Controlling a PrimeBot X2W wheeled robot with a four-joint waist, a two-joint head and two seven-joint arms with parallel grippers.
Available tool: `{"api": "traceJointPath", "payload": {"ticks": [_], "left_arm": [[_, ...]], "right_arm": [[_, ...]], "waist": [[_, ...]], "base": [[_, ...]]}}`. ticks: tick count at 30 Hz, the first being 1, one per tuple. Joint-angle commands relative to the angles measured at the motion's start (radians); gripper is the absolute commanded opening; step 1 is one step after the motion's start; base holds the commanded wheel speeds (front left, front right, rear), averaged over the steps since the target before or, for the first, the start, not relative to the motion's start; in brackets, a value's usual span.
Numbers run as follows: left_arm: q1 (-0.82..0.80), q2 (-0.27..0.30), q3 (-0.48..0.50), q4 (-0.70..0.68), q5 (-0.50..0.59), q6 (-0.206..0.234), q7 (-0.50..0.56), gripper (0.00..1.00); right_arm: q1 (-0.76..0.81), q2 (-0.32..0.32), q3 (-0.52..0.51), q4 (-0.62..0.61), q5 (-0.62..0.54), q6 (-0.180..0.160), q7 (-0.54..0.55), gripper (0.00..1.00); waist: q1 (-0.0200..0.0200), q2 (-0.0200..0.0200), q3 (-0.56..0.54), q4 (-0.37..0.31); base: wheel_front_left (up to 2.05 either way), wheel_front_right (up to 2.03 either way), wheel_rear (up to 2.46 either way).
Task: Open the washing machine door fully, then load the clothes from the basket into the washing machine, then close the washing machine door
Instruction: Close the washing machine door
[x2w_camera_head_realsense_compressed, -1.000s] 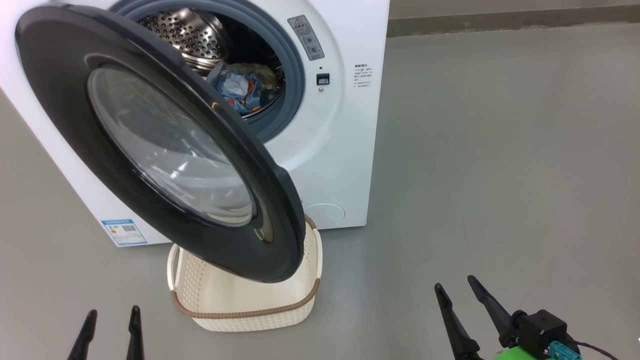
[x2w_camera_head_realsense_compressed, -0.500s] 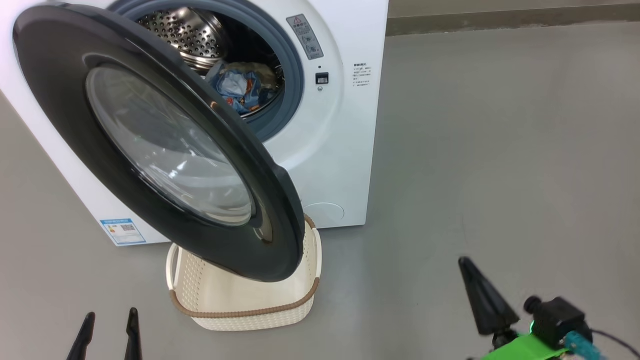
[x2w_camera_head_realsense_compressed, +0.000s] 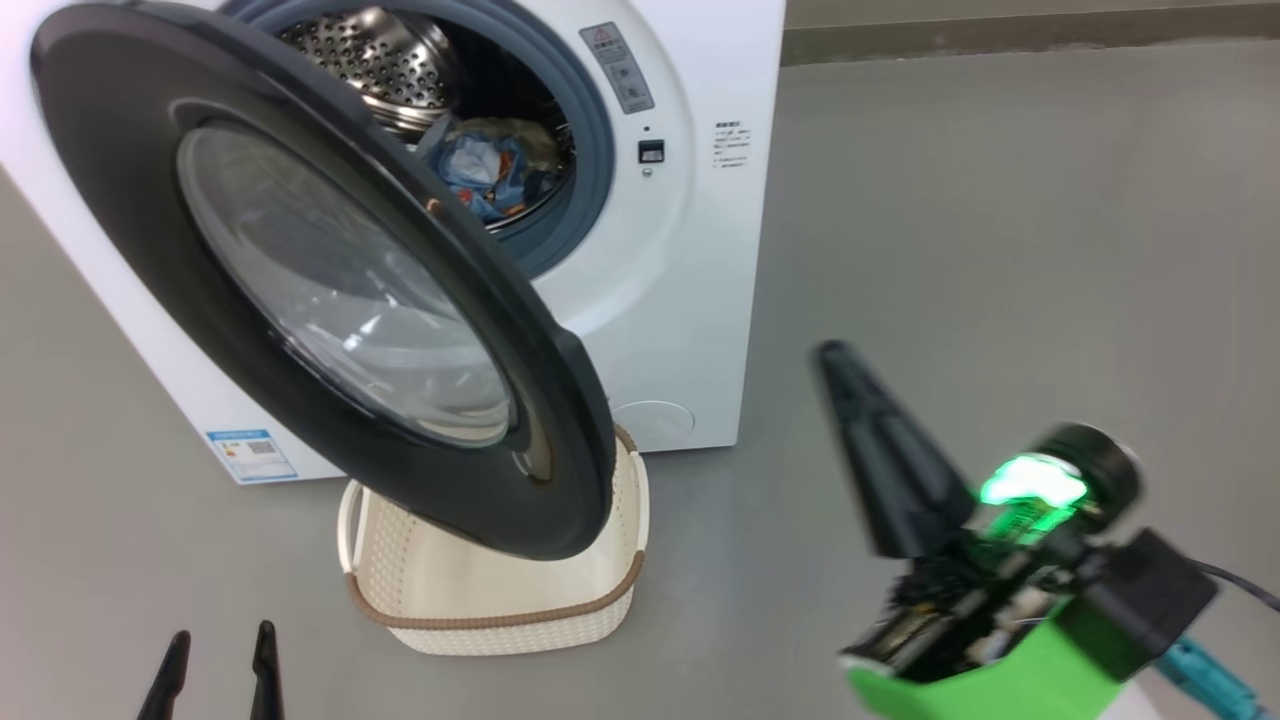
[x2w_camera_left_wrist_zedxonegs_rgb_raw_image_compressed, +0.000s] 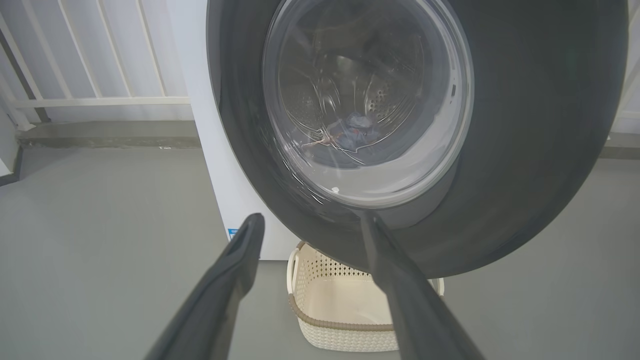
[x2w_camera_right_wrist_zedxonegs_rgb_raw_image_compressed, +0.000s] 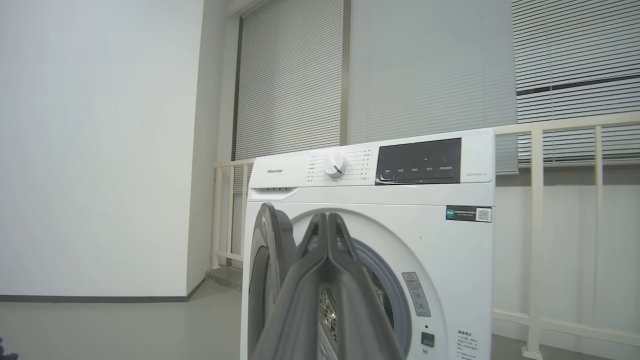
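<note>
head view: the washing machine (x2w_camera_head_realsense_compressed: 690, 300) stands on the grey floor (x2w_camera_head_realsense_compressed: 1000, 250). the washing machine door (x2w_camera_head_realsense_compressed: 130, 250) is swung out toward the camera, its lower edge hanging over the basket (x2w_camera_head_realsense_compressed: 500, 625). the clothes (x2w_camera_head_realsense_compressed: 490, 170), blue and cream, lie low in the steel drum (x2w_camera_head_realsense_compressed: 380, 65), well apart from both grippers. the basket sits on the floor just in front of the machine. a blue label sticker (x2w_camera_head_realsense_compressed: 250, 452) is at the machine's lower corner. the left gripper (x2w_camera_head_realsense_compressed: 222, 632) is at the lower left, its 2 fingers apart with nothing between them, left of the basket and clear of it. the right gripper (x2w_camera_head_realsense_compressed: 838, 355) is at the lower right, blurred, its 2 fingers pressed together into 1 dark wedge. it points up toward the machine, clear of door and basket. a green light (x2w_camera_head_realsense_compressed: 1030, 480) glows on its wrist.

left wrist view: the fingers (x2w_camera_left_wrist_zedxonegs_rgb_raw_image_compressed: 240, 260) stand apart. the door's glass window shows above and between them, the clothes dim behind the glass. the basket sits low between the fingers, under the door. 1 fingertip overlaps the door's lower rim; cannot tell if it touches.

right wrist view: the fingers (x2w_camera_right_wrist_zedxonegs_rgb_raw_image_compressed: 327, 260) are closed on each other, holding nothing. they rise in front of the drum opening, with the door edge-on just left of them. the control knob (x2w_camera_right_wrist_zedxonegs_rgb_raw_image_compressed: 334, 165) is above the tips.
</note>
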Motion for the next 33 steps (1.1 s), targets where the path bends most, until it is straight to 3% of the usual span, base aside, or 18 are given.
{"api": "traceJointPath", "payload": {"ticks": [1,8,10,19,24,33], "left_arm": [[-0.027,0.007,0.03,-0.018,0.004,-0.005,-0.006,1.0],[-0.036,0.004,0.015,-0.013,0.001,-0.008,-0.006,1.0],[-0.045,0.003,0.009,-0.014,-0.001,-0.009,-0.006,1.0],[-0.095,0.0,-0.022,-0.02,-0.016,-0.012,-0.006,1.0],[-0.145,0.0,-0.051,-0.01,-0.045,-0.012,-0.006,1.0],[-0.192,0.0,-0.064,-0.001,-0.071,-0.01,-0.006,1.0]], "right_arm": [[-0.064,-0.001,0.076,-0.038,0.015,0.002,-0.005,0.0],[-0.145,-0.001,0.241,-0.02,0.045,0.002,-0.005,0.0],[-0.165,-0.002,0.32,0.025,0.059,0.002,-0.005,0.0],[-0.181,-0.007,0.468,0.218,0.094,0.002,-0.004,0.0],[-0.202,-0.008,0.466,0.333,0.081,0.002,-0.004,0.0],[-0.221,-0.003,0.371,0.412,0.043,0.002,-0.004,0.0]], "waist": [[0.0,-0.0001,0.002,0.013],[0.0,-0.0001,0.01,0.061],[0.0,-0.0001,0.024,0.091],[0.0,-0.0001,0.102,0.173],[0.0,-0.0001,0.177,0.207],[0.0,-0.0001,0.242,0.214]], "base": [[0.0,0.0,0.0],[0.0,0.0,0.0],[0.0,0.0,0.0],[0.0,0.0,0.0],[0.0,0.0,0.0],[0.0,0.0,0.0]]}}
